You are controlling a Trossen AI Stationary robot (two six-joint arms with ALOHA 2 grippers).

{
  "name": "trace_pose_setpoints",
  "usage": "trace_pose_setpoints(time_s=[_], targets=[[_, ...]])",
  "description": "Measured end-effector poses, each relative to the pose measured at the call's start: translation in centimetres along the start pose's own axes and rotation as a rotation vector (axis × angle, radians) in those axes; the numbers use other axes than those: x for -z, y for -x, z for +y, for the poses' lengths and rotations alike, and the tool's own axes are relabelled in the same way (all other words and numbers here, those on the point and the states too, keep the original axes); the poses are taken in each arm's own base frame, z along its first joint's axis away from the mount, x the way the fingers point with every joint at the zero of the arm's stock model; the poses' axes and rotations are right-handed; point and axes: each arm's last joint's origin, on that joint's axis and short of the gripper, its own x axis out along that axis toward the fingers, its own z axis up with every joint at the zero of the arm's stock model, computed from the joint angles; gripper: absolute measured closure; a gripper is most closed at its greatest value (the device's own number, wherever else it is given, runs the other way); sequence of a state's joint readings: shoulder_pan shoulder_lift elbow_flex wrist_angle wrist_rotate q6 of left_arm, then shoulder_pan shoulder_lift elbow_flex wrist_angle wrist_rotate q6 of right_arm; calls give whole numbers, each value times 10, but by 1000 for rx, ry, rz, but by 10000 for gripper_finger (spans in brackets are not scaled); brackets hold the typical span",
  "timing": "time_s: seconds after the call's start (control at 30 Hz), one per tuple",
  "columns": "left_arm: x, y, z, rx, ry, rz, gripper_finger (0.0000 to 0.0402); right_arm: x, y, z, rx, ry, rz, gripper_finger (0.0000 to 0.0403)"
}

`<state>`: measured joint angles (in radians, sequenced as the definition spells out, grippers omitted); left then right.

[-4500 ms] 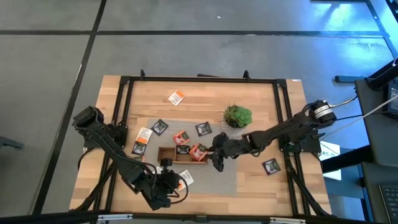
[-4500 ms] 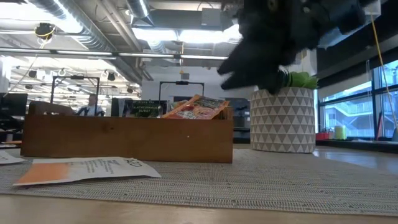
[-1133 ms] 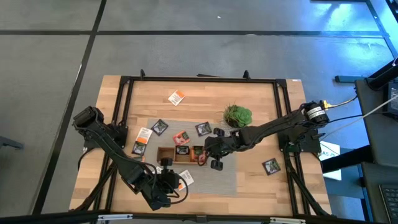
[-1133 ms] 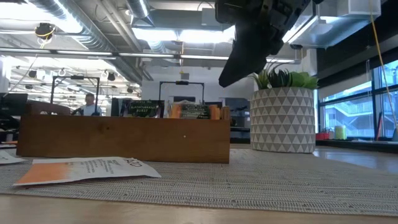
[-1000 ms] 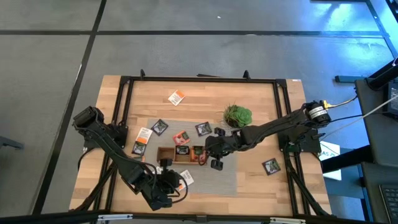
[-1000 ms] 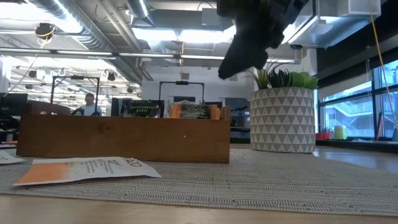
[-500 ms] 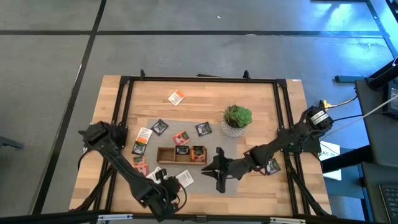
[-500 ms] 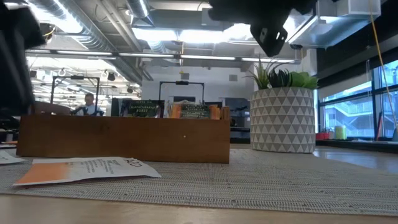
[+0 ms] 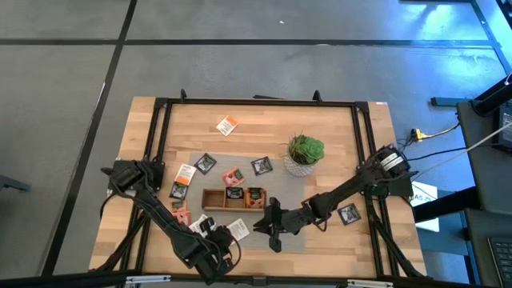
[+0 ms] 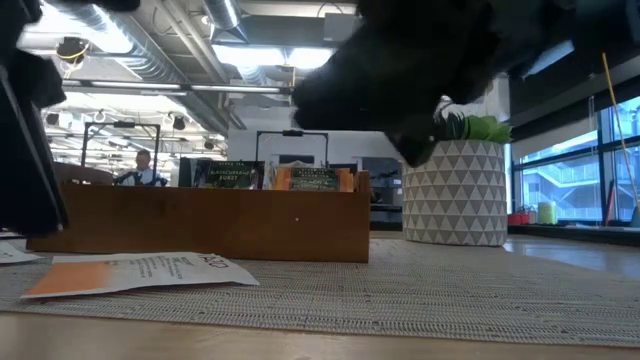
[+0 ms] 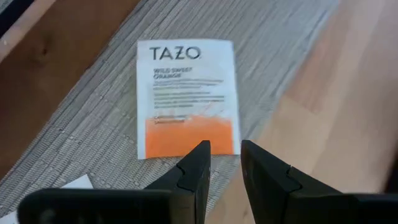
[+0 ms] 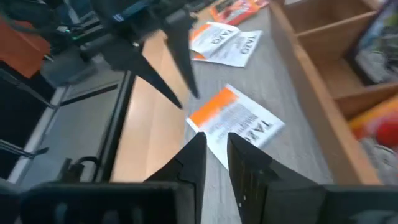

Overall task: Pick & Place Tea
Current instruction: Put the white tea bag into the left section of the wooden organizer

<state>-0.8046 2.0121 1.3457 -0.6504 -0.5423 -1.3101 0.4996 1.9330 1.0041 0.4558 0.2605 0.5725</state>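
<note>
A white-and-orange tea sachet (image 9: 238,230) lies flat on the grey mat, just in front of the wooden tray (image 9: 210,198). It fills the left wrist view (image 11: 186,99) and lies ahead in the right wrist view (image 12: 236,121). My right gripper (image 9: 259,227) hovers at its right side and my left gripper (image 9: 222,238) at its near-left side. Each gripper's fingertips stand a narrow gap apart with nothing between them (image 11: 225,146) (image 12: 216,137). Sachets stand in the tray's middle and right compartments (image 9: 245,196). Other sachets lie scattered on the mat and the wood.
The potted plant (image 9: 305,152) stands on the mat's far right. Loose sachets (image 9: 349,214) lie beyond the tray (image 9: 206,163) (image 9: 262,166) (image 9: 234,176), at its left (image 9: 182,180), far off (image 9: 228,125) and under the right arm. A black frame (image 9: 364,144) edges the table.
My right gripper has left the tray's right end, moved toward the table's near edge and come down, then shifted left toward the white-and-orange sachet. My left gripper has moved a little toward the near edge. The tilted red-orange sachet has settled into the tray's right compartment; the other sachets have not moved.
</note>
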Motion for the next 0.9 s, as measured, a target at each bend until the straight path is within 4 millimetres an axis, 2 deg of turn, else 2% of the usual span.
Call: trace_pose_setpoints(time_s=[0.13, 0.3, 0.5, 0.73, 0.9], targets=[[2, -10, 1, -27, 7, -3, 315, -3, -10, 5, -22, -2, 2, 309], [9, -21, 1, -52, 9, 15, 315, -4, -12, 7, -26, -10, -4, 279], [14, -22, -1, -52, 3, -4, 315, -1, -13, 6, -10, -129, 17, 259], [22, -19, -3, -45, -14, -25, 314, 3, -16, 4, 0, -170, 29, 240], [23, -19, -3, -43, -19, -42, 313, 9, -19, 1, 14, -226, 47, 201]])
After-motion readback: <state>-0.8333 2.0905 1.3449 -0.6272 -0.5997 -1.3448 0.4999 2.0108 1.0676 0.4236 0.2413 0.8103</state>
